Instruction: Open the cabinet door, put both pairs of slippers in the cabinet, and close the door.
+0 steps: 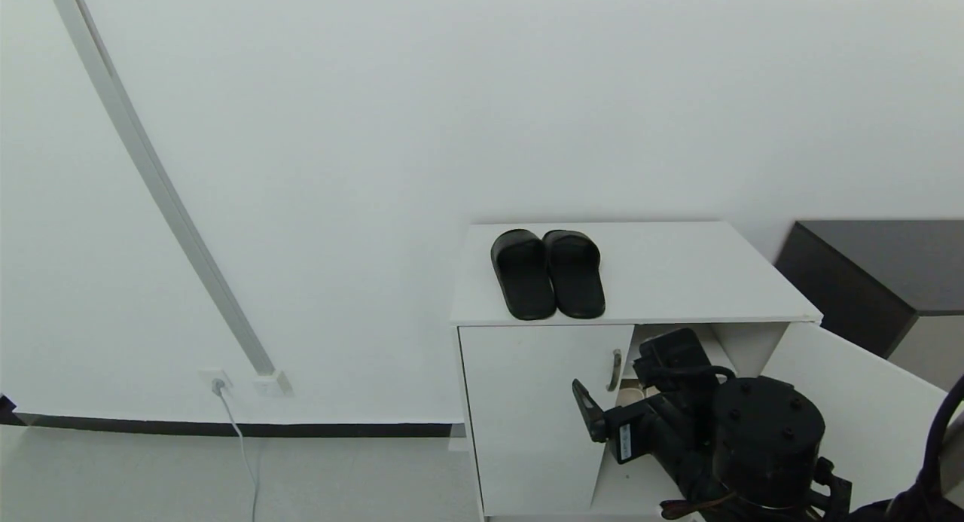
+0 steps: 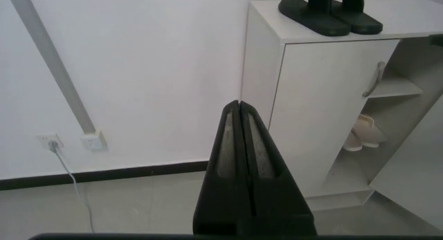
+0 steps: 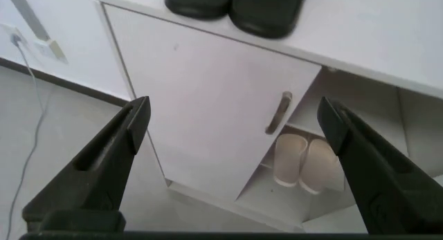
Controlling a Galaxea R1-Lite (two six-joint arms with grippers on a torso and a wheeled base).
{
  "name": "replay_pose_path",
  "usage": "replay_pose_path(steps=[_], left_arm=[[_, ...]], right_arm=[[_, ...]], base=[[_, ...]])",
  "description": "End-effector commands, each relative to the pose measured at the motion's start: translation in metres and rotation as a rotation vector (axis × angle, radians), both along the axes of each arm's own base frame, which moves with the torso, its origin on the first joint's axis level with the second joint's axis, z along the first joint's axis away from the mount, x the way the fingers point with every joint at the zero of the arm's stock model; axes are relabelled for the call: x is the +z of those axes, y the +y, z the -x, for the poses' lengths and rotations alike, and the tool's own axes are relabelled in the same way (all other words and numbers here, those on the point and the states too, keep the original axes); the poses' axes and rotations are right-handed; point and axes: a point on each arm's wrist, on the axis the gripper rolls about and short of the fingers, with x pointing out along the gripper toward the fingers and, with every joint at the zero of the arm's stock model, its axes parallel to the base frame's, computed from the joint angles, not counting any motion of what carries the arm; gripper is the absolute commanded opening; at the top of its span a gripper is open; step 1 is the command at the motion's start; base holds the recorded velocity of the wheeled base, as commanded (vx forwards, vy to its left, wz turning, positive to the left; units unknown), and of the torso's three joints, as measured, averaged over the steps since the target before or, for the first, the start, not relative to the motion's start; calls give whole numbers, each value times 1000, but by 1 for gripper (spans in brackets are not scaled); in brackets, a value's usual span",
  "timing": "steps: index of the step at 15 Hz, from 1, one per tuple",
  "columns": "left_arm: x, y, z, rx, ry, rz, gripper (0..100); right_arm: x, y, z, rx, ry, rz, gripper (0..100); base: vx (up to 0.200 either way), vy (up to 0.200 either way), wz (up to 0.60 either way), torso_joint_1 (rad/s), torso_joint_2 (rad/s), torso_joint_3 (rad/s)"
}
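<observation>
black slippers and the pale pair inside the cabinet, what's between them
The cabinet top under the black slippers, then one inner shelf above the pale pair, seen in the left wrist view.

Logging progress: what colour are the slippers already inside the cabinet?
Cream slippers; clearest in the right wrist view.

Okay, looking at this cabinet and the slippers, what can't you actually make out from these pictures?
Head view: the right arm covers most of the open cabinet, so the pale slippers inside barely show.
Every view: whatever sits behind the closed door is hidden.
Right wrist view: the black slippers are cut off by the picture's edge.
Left wrist view: the shut left claw blocks the floor before the cabinet.
</observation>
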Motion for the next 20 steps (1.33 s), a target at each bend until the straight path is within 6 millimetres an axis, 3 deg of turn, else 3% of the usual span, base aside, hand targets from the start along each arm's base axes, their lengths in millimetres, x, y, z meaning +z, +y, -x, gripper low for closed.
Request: replay_pose_path(steps=[1, 3, 4, 8, 9, 15, 20], left_arm=[[0, 0, 0, 0, 1, 0, 0], [0, 0, 0, -1, 1, -1, 0], [0, 0, 0, -1, -1, -3, 0], [0, 0, 0, 0, -1, -1, 0], [0, 0, 0, 0, 1, -3, 0], [0, 0, 0, 0, 1, -3, 0], [-1, 0, 0, -1, 2, -3, 0]], right_arm=[[0, 3, -2, 25, -4, -7, 100], [10, 10, -11, 27, -19, -20, 100], [23, 20, -28, -4, 24, -24, 100], [103, 41, -49, -91, 159, -131, 100], [111, 45, -52, -154, 176, -133, 100], [98, 51, -48, -178, 210, -121, 100], [89, 53, -48, -178, 218, -111, 100]], base=[[0, 0, 0, 0, 0, 0], [0, 0, 0, 0, 0, 0], [0, 0, 0, 0, 0, 0], [0, 0, 0, 0, 0, 0], [0, 0, 0, 0, 0, 0], [0, 0, 0, 0, 0, 0], [200, 0, 0, -3, 1, 3]])
